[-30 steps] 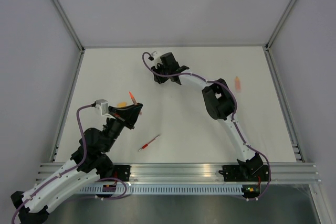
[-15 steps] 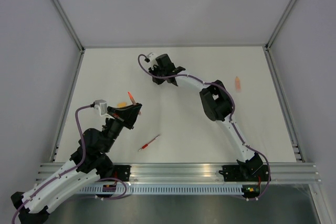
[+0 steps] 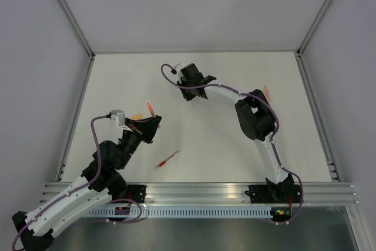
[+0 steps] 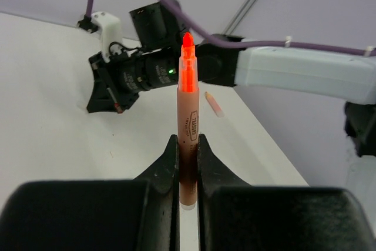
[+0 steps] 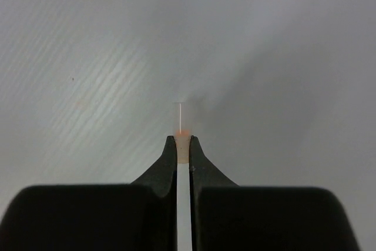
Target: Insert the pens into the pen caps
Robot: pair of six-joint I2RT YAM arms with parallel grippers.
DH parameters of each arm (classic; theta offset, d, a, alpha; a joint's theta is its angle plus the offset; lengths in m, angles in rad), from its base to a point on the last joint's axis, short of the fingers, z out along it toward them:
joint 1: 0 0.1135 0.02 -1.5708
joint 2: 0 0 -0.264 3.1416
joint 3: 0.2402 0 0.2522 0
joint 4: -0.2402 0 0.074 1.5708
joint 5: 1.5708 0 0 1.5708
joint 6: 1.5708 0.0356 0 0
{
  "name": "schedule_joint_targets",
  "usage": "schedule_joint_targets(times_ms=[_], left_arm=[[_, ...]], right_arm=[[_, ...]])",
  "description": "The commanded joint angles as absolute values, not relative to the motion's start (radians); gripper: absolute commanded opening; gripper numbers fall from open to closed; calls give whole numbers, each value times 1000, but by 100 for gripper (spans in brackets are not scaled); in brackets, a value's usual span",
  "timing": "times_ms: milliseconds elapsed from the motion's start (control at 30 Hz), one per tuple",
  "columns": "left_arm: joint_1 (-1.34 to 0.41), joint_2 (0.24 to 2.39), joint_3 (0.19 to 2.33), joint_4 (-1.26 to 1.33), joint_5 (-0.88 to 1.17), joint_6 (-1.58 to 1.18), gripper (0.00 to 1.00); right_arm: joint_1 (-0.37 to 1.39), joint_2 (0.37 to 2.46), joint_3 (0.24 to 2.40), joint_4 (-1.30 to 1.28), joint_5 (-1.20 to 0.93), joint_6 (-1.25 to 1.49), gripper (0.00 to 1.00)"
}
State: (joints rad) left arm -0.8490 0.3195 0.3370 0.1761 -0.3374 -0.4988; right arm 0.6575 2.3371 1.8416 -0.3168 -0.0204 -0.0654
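The orange pen (image 4: 188, 104) stands upright in my left gripper (image 4: 187, 145). Its jaws are closed tight on the lower barrel, and the bright tip points up over the near-left part of the worktop (image 3: 223, 139). My right gripper (image 5: 183, 145) sits out over the far middle. Its jaws are almost together, pinching a stubby pale orange pen cap (image 5: 183, 136) at their tips. I cannot tell whether the cap touches the surface. A red pen (image 3: 167, 160) lies flat near the front edge, just right of the left arm (image 3: 106, 163). A pale orange pen (image 3: 266, 92) lies well off to the right, partly hidden behind the right arm (image 3: 258, 124). A small orange piece (image 3: 136, 116) rests beside the left gripper, too small to identify.
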Motion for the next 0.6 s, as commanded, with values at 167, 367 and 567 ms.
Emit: schedule_joint_targets(times_ms=[167, 367, 567], left_arm=[[-851, 477, 345, 339, -83, -450, 2], [-851, 548, 351, 445, 147, -472, 2], [-850, 539, 348, 480, 216, -499, 2]], right_arm=[[666, 1708, 1502, -177, -6, 207, 0], [724, 1292, 1047, 349, -132, 489, 0], [857, 1160, 914, 630, -118, 552, 0]])
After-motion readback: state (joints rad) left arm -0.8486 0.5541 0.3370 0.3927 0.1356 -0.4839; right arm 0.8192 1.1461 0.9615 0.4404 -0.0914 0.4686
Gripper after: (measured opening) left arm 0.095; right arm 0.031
